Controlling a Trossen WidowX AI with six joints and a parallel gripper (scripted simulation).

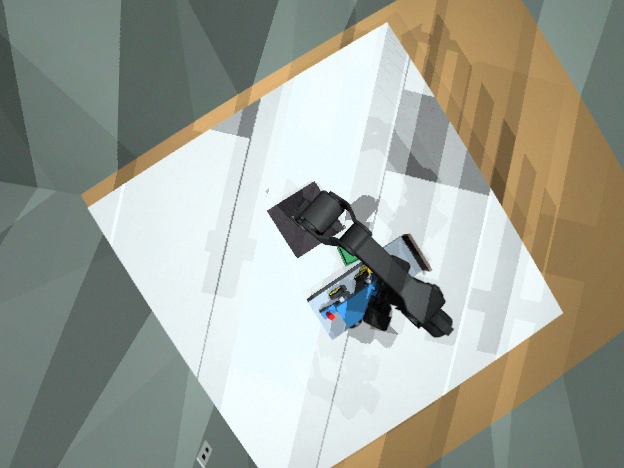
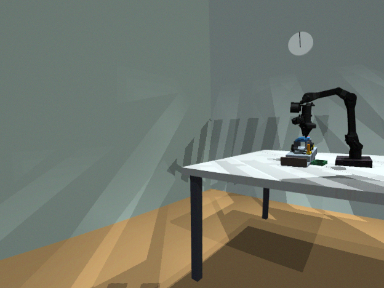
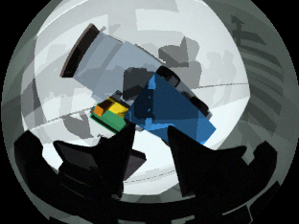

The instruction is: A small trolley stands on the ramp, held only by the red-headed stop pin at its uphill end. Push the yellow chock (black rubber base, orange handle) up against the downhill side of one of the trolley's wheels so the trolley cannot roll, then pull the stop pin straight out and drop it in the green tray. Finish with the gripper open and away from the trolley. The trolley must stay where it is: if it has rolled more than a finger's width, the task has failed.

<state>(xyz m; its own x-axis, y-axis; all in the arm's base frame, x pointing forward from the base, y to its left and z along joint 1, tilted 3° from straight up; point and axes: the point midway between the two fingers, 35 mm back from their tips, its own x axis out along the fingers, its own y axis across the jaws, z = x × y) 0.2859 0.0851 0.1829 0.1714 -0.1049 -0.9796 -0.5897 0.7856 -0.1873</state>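
Observation:
The blue trolley (image 1: pixel 356 305) (image 2: pixel 302 139) (image 3: pixel 177 107) stands on the pale ramp (image 1: pixel 400 247) (image 2: pixel 297 156) (image 3: pixel 105 62). The red-headed stop pin (image 1: pixel 330 315) stands at its uphill end; the wrist view does not show it. The yellow chock (image 2: pixel 309 149) (image 3: pixel 117 108), orange handle up, is at the trolley's downhill, tray-side corner; whether it touches the wheel cannot be told. The green tray (image 1: pixel 347 255) (image 2: pixel 319 162) (image 3: pixel 109 120) is beside the ramp and holds no pin that I can see. My gripper (image 2: pixel 306 135) (image 3: pixel 151 127) is partly open and empty, pointing down just above the trolley's blue top.
A dark brown end board (image 1: pixel 417 251) (image 2: pixel 293 161) (image 3: pixel 79 53) crosses the ramp's low end. The arm's dark base plate (image 1: pixel 297 245) (image 2: pixel 353 161) lies beyond the tray. The arm passes over the tray and the ramp in the top view.

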